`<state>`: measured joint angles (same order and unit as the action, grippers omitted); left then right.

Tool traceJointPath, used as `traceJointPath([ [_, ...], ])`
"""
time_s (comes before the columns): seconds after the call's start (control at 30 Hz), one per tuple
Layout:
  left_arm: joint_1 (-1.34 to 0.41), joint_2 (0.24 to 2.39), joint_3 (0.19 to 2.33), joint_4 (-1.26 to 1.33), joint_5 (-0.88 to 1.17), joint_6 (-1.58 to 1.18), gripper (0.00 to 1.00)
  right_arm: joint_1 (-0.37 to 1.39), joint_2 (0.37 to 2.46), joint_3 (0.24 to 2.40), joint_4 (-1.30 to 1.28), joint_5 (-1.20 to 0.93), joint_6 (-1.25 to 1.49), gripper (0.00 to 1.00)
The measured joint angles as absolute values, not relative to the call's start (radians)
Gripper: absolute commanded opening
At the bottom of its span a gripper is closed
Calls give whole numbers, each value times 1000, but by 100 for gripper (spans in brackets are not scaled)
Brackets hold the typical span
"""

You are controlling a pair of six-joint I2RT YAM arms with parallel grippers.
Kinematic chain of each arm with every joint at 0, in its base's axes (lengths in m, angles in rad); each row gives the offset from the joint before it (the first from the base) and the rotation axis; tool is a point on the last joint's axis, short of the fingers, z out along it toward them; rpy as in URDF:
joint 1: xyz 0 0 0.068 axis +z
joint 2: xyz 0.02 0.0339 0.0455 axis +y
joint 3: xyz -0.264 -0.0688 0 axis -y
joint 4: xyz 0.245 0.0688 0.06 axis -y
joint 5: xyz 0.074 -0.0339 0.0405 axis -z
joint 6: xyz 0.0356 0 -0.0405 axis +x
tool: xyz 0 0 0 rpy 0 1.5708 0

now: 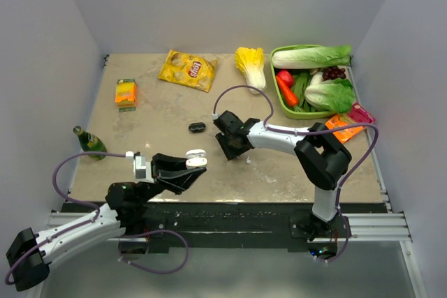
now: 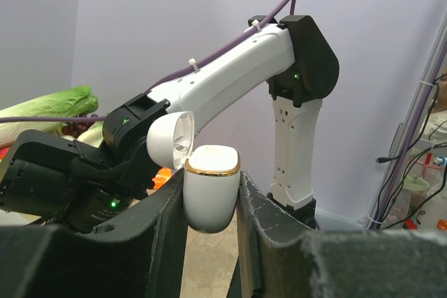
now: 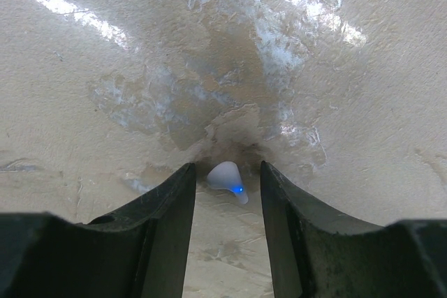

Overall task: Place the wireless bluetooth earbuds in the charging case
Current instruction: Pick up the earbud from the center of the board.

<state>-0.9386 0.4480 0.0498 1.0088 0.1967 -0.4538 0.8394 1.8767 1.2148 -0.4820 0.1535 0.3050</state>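
The left gripper (image 2: 211, 185) pinches the white charging case (image 2: 209, 204) (its lid (image 2: 170, 141) is up). The right gripper (image 3: 228, 167) is spread around a white earbud (image 3: 223, 174).

- A yellow chip bag (image 1: 187, 70) lies flat near the far edge of the table (image 1: 160, 113).
- An orange box (image 1: 126, 92) sits at the far left.
- A green bottle (image 1: 89, 142) lies tilted at the left edge.
- A pale yellow cabbage (image 1: 251, 66) lies just beside a green basket (image 1: 305, 112) of vegetables.
- An orange packet (image 1: 343, 127) lies near the basket.

charging case (image 2: 211, 186) interior is hidden side-on — earbud (image 1: 248, 161) just a speck overhead.
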Motion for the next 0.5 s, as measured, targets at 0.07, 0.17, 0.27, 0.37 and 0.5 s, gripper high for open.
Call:
traceJointPath([
  [0.07,-939,448,50,1009,197,-454,0,839,1877,1215,-482,154,305,46],
  [0.17,-939,451,50,1009,197,-454,0,839,1877,1214,-482,154,305,45],
  [0.27,-939,453,50,1009,197,-454,0,839,1877,1213,-479,154,304,45],
  [0.37,-939,455,50,1010,197,-454,0,839,1876,1213,-479,154,304,45],
  [0.5,-939,461,50,1010,197,-454,0,839,1876,1211,-477,154,303,45],
])
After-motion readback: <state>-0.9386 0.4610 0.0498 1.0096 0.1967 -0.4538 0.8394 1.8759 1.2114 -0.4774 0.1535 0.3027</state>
